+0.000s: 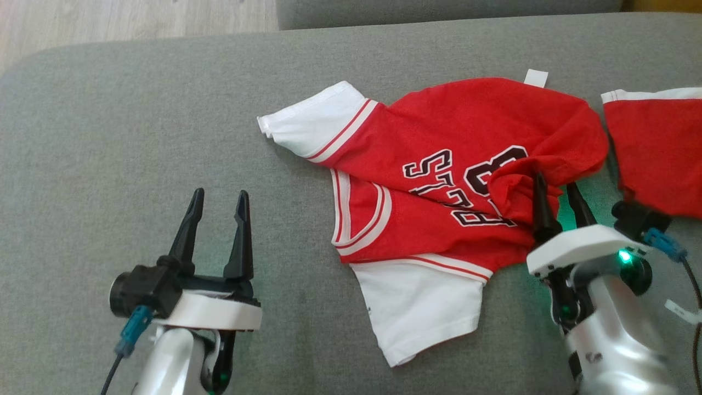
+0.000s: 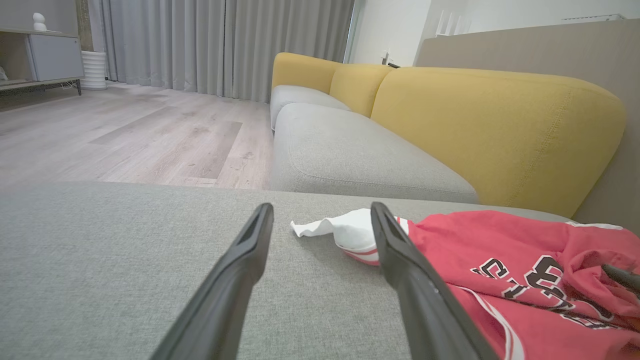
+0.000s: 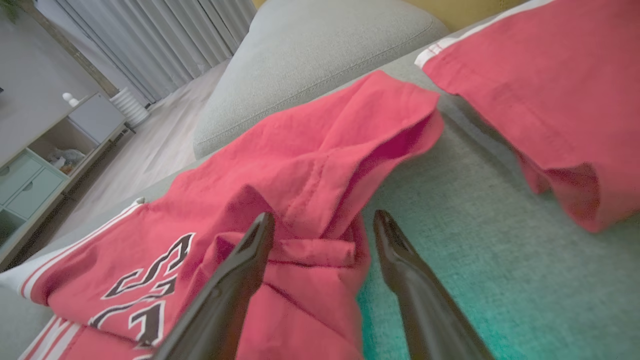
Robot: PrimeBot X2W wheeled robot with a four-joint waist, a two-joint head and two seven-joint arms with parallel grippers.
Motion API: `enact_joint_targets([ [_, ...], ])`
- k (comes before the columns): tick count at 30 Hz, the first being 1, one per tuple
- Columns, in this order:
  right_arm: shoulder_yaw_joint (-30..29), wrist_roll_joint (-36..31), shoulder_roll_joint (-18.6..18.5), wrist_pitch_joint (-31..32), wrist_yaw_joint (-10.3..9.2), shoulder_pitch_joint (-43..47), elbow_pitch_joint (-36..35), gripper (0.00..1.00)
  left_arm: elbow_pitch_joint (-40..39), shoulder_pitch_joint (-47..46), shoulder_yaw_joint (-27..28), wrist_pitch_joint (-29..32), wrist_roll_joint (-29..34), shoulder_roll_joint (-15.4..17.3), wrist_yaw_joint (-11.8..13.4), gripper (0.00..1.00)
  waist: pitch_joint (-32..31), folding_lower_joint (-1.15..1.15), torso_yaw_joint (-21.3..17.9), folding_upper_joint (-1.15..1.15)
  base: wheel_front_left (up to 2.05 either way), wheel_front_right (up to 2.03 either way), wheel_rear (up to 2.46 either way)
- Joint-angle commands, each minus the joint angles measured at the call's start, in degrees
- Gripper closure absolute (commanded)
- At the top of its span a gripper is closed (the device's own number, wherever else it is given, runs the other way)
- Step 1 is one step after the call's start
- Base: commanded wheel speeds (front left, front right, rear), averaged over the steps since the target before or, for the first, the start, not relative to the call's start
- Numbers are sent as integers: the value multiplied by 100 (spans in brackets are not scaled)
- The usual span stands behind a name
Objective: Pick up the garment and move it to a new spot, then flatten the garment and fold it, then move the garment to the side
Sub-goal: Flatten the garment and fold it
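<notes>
The garment (image 1: 439, 164) is a red jersey with white sleeves and black lettering, lying rumpled on the grey sofa seat (image 1: 137, 126). My right gripper (image 1: 556, 184) is at its right edge, open. In the right wrist view a bunched fold of the garment (image 3: 300, 165) lies between the spread fingers of the right gripper (image 3: 324, 217), and the fingers are not pressed on it. My left gripper (image 1: 219, 193) stands open over bare cushion to the left of the jersey, holding nothing. In the left wrist view, the white sleeve of the garment (image 2: 345, 230) lies just beyond the left gripper (image 2: 321, 207).
A second red cloth with white trim (image 1: 652, 148) lies at the right edge, close to my right wrist, and also appears as the red cloth (image 3: 540, 85) in the right wrist view. A yellow backrest (image 2: 490, 125) runs along the far side. Another seat cushion (image 2: 350, 155) and wooden floor (image 2: 125, 135) lie beyond.
</notes>
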Motion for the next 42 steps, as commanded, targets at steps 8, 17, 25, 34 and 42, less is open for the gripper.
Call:
enact_joint_targets([
  [8, 294, -199, -15, -388, -10, -555, 220, 100, -132, -158, 89, -36, 28, 15, 10, 0, -18, 0, -31, 0, 0, 0, 0],
  [17, -188, -1246, -68, -412, -10, -297, -175, 100, -113, -35, 145, -36, 23, 15, 11, 0, -282, 0, -239, 0, 0, 0, 0],
  [25, -679, -2062, -378, 446, -10, 242, -1335, 100, -143, 85, 124, -36, -38, 15, 23, 0, -496, 0, -417, 0, 0, 0, 0],
  [34, -1202, -3015, -538, 1259, -10, 816, -2478, 0, -164, 67, 92, -36, -135, 15, 61, 0, -576, 0, -443, 0, 0, 0, 0],
  [42, -1458, -3610, -213, 710, -10, 867, -3079, 0, -165, 25, 8, -36, -182, 15, 77, 0, -571, 0, -381, 0, 0, 0, 0],
])
